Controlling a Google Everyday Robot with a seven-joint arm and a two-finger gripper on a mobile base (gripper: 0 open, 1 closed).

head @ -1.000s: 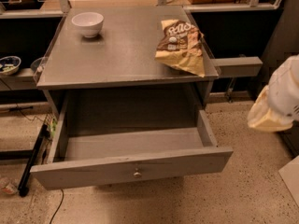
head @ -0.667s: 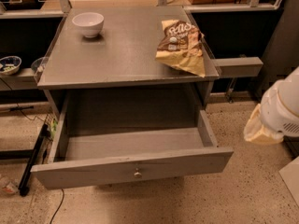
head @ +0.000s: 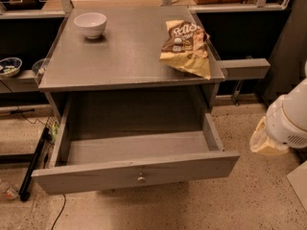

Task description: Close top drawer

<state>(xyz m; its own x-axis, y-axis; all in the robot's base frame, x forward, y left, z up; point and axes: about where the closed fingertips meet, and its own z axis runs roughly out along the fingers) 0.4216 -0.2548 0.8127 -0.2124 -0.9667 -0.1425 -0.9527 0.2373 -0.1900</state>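
Standing pulled far out, empty inside, the top drawer (head: 136, 166) is not yet closed; the whole push is left. Near the right edge, apparently the gripper (head: 268, 139) hangs well apart from it; grip state cannot be told.

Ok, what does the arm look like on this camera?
Only part shows at the right edge: a rounded white arm segment with a small slotted grille, and a cream, wrinkled cover beside it. No cables or markings visible. The gripper is in frame.
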